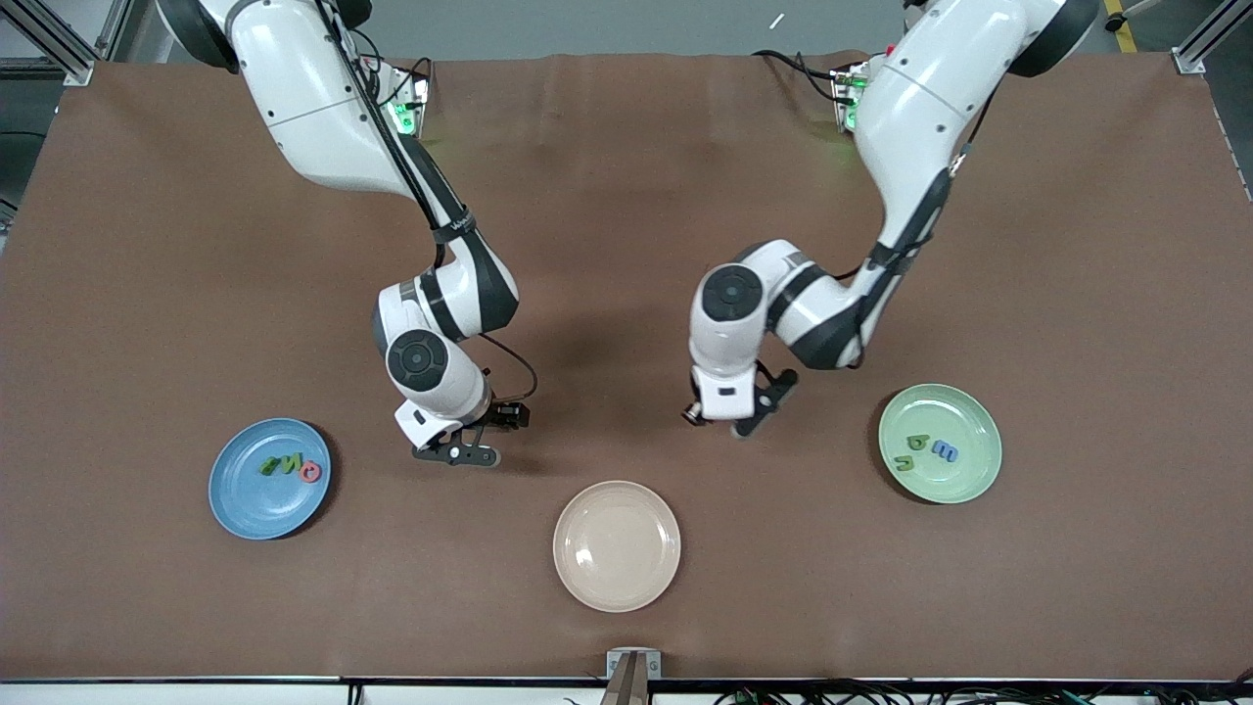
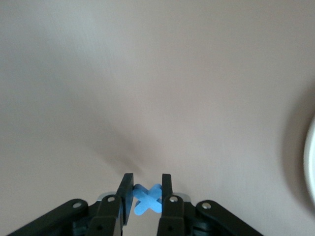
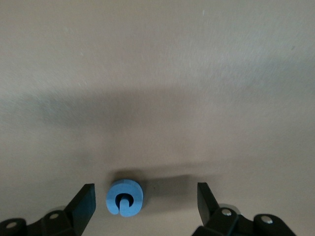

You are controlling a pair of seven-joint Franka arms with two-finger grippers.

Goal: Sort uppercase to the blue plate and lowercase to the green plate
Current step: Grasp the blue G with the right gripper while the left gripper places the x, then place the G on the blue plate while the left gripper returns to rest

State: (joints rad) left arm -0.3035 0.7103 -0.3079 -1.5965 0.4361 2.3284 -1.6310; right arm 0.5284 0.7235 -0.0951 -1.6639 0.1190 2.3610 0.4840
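Observation:
My left gripper (image 1: 736,423) is shut on the blue cross-shaped x (image 2: 147,199), held over bare mat between the cream plate and the green plate (image 1: 979,480); in the left wrist view its gripper (image 2: 147,179) clamps the x from both sides. My right gripper (image 1: 460,455) is open, low over the mat beside the blue plate (image 1: 240,509). In the right wrist view the blue G (image 3: 125,197) lies flat between the open fingers of the gripper (image 3: 145,191), nearer one finger. The blue plate holds two green letters (image 1: 277,465) and the red ring (image 1: 310,472). The green plate holds the green u (image 1: 905,460), green p (image 1: 917,441) and blue m (image 1: 946,451).
A cream plate (image 1: 617,587) with nothing on it sits nearest the front camera, midway between the two arms. A pale plate rim (image 2: 310,162) shows at the edge of the left wrist view. The brown mat covers the whole table.

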